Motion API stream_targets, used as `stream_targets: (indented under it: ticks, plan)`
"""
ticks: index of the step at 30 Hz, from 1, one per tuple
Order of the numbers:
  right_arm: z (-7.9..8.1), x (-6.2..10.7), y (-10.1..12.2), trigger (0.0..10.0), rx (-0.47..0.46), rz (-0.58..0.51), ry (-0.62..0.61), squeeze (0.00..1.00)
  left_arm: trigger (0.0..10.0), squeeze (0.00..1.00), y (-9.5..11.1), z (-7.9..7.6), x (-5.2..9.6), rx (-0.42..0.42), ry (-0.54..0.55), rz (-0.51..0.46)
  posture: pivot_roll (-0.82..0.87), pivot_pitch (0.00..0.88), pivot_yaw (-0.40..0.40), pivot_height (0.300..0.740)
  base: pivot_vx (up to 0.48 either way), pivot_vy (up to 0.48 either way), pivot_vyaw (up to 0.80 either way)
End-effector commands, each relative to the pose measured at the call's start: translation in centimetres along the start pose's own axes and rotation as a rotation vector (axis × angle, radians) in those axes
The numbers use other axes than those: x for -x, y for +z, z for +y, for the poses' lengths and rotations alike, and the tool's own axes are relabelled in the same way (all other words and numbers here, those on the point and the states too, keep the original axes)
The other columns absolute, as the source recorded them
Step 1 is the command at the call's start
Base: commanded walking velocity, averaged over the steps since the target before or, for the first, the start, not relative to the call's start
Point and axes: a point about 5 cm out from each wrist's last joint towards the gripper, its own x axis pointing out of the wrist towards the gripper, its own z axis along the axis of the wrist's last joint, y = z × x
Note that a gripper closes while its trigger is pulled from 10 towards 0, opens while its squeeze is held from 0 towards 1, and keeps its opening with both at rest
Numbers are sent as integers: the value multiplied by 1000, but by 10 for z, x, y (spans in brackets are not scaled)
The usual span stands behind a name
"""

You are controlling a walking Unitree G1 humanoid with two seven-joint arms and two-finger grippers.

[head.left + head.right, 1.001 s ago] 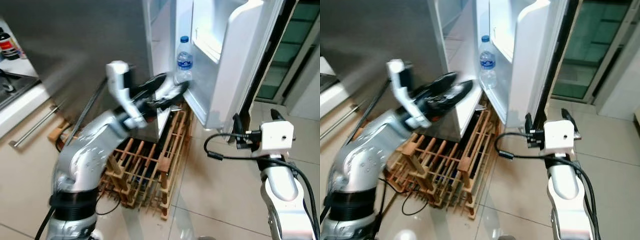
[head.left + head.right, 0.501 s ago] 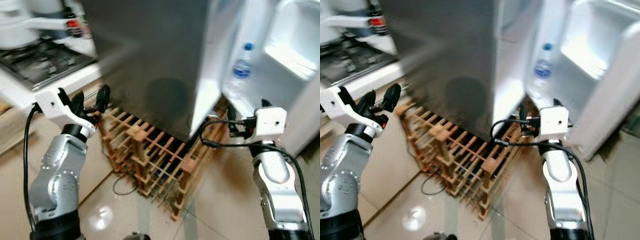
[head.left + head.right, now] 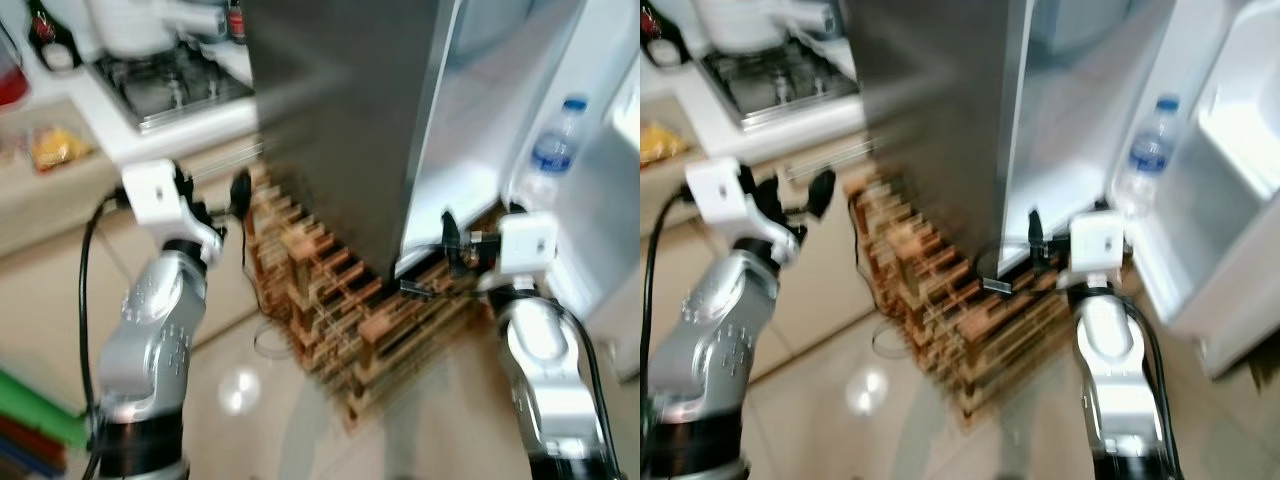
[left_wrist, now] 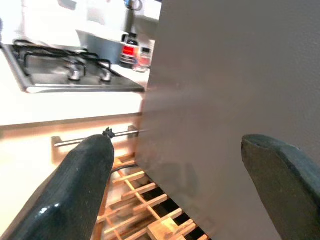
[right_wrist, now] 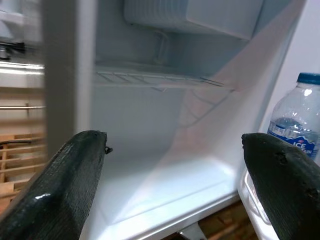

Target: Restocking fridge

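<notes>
My left gripper (image 4: 175,190) is spread wide with nothing between its fingers, raised in front of the grey outer wall of the fridge (image 3: 350,110), near the wooden rack (image 3: 340,300) on the floor at the fridge's foot and beside the counter with the hob (image 3: 175,85). My right gripper (image 5: 170,185) is likewise wide apart and empty, held low at the mouth of the open fridge, looking into the white compartment. As I judge it, one part of the restocking is done: a water bottle (image 3: 1148,155) with a blue cap stands upright in the shelf of the open door (image 3: 1240,180), to my right, and neither of my grippers is touching it. What is left is hard to measure, since I carry nothing now; I would guess the next item has to be fetched from the counter side, where I can make out a dark bottle with a red label (image 4: 131,52) and something yellow (image 3: 55,150) lying on the worktop, though the head views are blurred and I cannot name it. Inside the fridge, the lower compartment floor looks bare, a wire shelf (image 5: 155,77) above it appears bare too, and a pale drawer (image 5: 190,15) sits higher up, its contents hidden. The wooden rack seems to hold nothing I can identify.
</notes>
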Motion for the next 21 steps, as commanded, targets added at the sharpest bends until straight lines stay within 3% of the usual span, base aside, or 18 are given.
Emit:
stream_targets:
  ticks: [1, 5, 11, 17, 18, 19, 21]
  plan:
    - [-4, 2, -1, 10000, 2, 9, -9, 0, 10000, 0, 2, -9, -3, -19, -21, -12, -143, 0, 82, 740, 0, 0, 0]
    - [-7, 4, -2, 10000, 4, 12, -14, 0, 10000, 0, 1, -13, -5, -37, -36, -6, -153, 0, 85, 740, 0, 0, 0]
    - [-18, 11, -2, 10000, 6, 34, -53, 0, 10000, 0, -1, -12, -5, 15, -30, -2, -163, 0, 83, 740, 0, 0, 0]
    - [-82, 32, -27, 10000, 41, 203, -274, 0, 10000, 0, -3, -16, -3, 43, -61, 11, -174, 0, 86, 740, 0, 0, 0]
    - [-99, 35, -32, 10000, 76, 238, -338, 0, 10000, 0, -4, -17, -3, 49, -65, 14, -180, 0, 91, 740, 0, 0, 0]
    - [-99, 35, -32, 10000, 76, 238, -338, 0, 10000, 0, -4, -17, -3, 49, -65, 14, -180, 0, 91, 740, 0, 0, 0]
    - [-141, 41, -33, 10000, 136, 270, -504, 0, 10000, 0, -6, -19, -3, 53, -72, 21, -181, 0, 92, 740, 0, 0, 0]
